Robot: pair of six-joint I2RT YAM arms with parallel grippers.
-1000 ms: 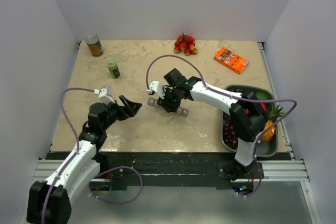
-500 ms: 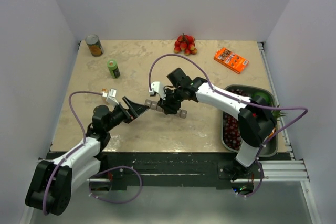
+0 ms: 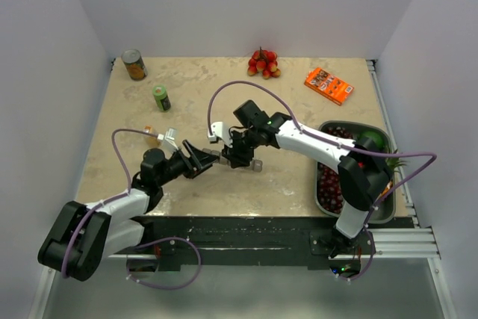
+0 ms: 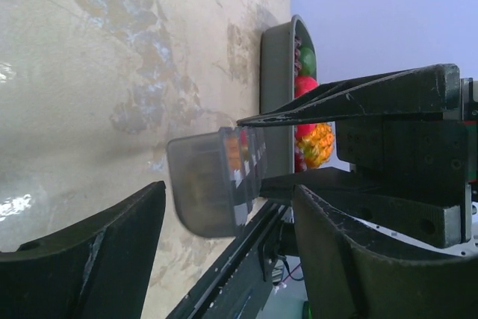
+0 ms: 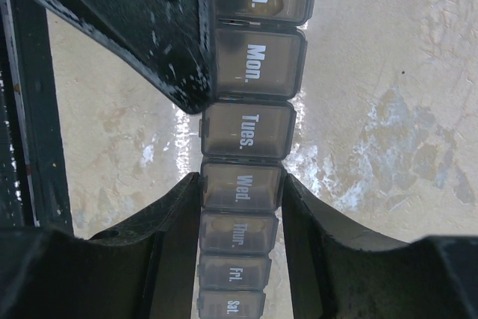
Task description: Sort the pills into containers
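The grey pill organiser strip (image 5: 243, 132), lids marked Sun. to Sat., is clamped across its Wed. compartment by my right gripper (image 5: 240, 184). In the top view the right gripper (image 3: 237, 156) holds the strip (image 3: 256, 165) at the table's middle. My left gripper (image 3: 207, 158) is open, its fingertips level with the strip's Sun. end. In the left wrist view that end (image 4: 209, 184) sits between and just ahead of the open left gripper (image 4: 230, 192), with orange pills showing inside. One left finger (image 5: 149, 28) lies beside the Sun. and Mon. lids.
A green bottle (image 3: 161, 97) and a tin can (image 3: 134, 65) stand at the back left. Red fruit (image 3: 263, 63) and an orange box (image 3: 328, 85) lie at the back. A grey tray (image 3: 328, 126) of fruit is at the right. A small orange item (image 3: 149, 131) lies left.
My left gripper has moved right and forward to the strip's left end, still open. My right gripper has shifted slightly left with the strip in it.
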